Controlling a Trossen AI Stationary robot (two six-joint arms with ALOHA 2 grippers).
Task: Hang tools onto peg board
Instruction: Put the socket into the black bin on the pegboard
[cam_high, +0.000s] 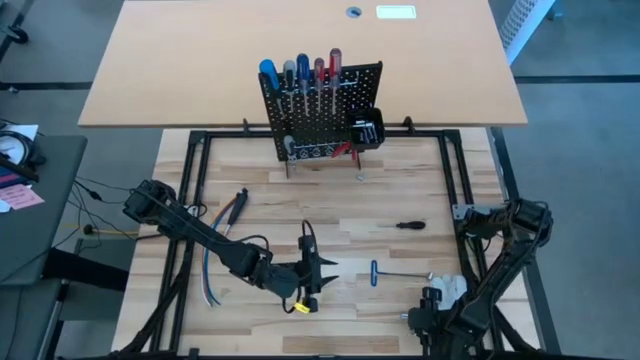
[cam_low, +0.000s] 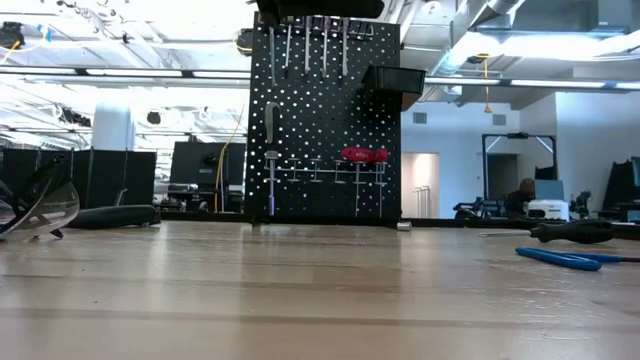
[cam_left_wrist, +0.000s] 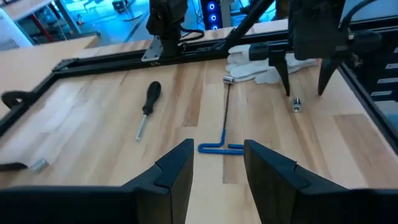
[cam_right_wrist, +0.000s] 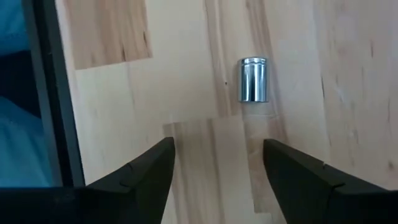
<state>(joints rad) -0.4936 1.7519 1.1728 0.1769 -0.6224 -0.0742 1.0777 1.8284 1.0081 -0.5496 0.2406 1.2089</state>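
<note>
The black peg board (cam_high: 320, 110) stands upright at the far middle of the table. Screwdrivers (cam_high: 300, 72) hang along its top, red pliers (cam_low: 365, 155) hang lower, and a small black bin (cam_high: 368, 128) is attached. A blue T-handled key (cam_left_wrist: 221, 148) lies flat on the table just ahead of my left gripper (cam_left_wrist: 217, 165), which is open and empty. A black screwdriver (cam_high: 410, 225) lies farther off. My right gripper (cam_right_wrist: 217, 158) is open near the table's front right, pointing down above a small metal socket (cam_right_wrist: 254, 79) that lies on its side.
A white glove (cam_high: 450, 287) lies by the right arm, past the key's shaft end. A bundle of coloured cables (cam_high: 215, 250) lies at the left. A black frame rail (cam_left_wrist: 186, 53) runs around the work area. A small metal piece (cam_left_wrist: 38, 164) lies near it.
</note>
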